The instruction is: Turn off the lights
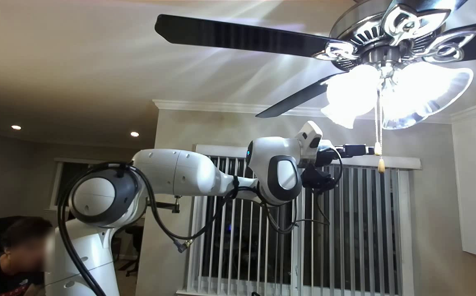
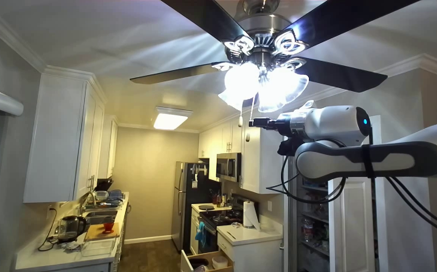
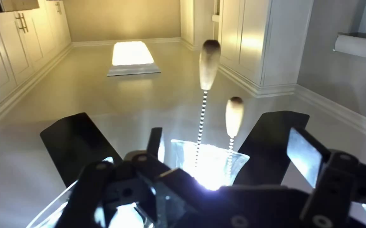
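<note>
Forearm [image 1: 176, 172] nearly level, gripper [image 3: 230, 148] horizontal, spread wide

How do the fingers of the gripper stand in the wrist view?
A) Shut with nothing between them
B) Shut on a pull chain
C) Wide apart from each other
C: in the wrist view the gripper is open, its fingers stand wide apart, and two pull chains show between them.

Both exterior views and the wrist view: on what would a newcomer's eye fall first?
Probably on the glaring glass shades under the ceiling fan, top right in an exterior view. Next, the robot arm lower down, its open gripper close to two pull chains. In the wrist view, the chains' tapered pulls point upward, right of the lit ceiling panel.
</note>
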